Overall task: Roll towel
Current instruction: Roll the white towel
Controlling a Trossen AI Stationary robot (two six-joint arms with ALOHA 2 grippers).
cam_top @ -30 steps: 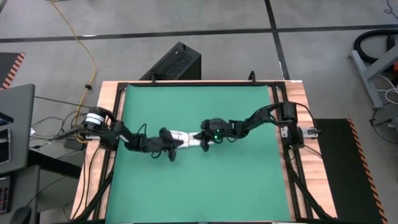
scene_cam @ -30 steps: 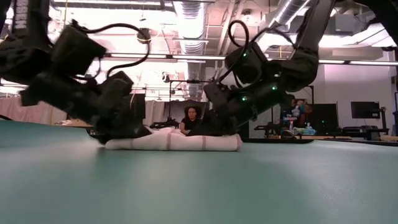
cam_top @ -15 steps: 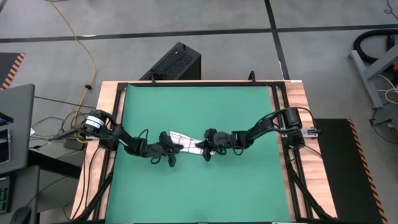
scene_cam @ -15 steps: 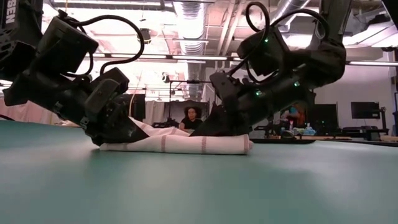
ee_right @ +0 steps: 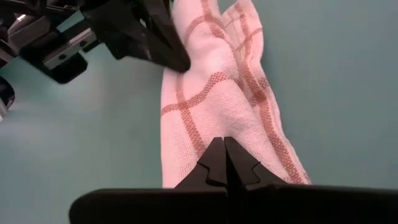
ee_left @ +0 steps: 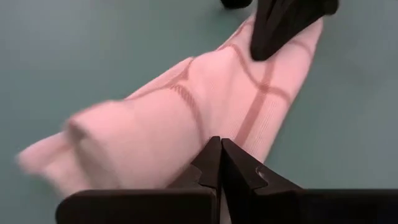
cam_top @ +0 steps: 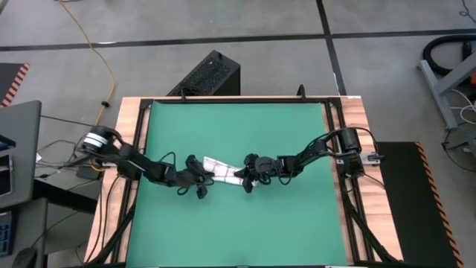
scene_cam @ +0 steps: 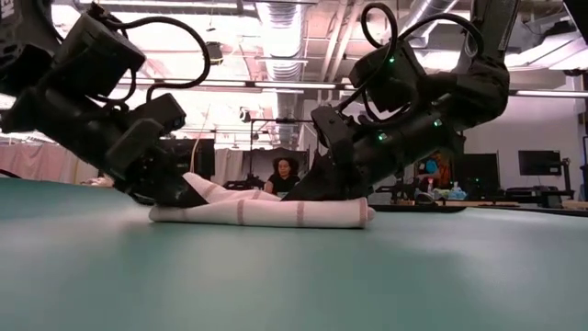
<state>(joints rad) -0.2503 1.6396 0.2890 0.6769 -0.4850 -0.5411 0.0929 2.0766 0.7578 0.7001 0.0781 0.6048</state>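
Soft, thin cotton is what both grippers deal with: the white, red-checked kitchen towel point(ee_right: 217, 93) lies just ahead of the right gripper point(ee_right: 224, 146), whose fingers are pressed together with their tips against one end of the long, loosely rolled bundle, and the left gripper point(ee_left: 221, 149), also pressed shut, touches the opposite end. Judging by its slack folds, the towel point(scene_cam: 266, 210) is light, limp and apt to spring open, so it probably wants holding at both ends. It lies on the green mat point(cam_top: 238, 223) between the two fingertip pairs.
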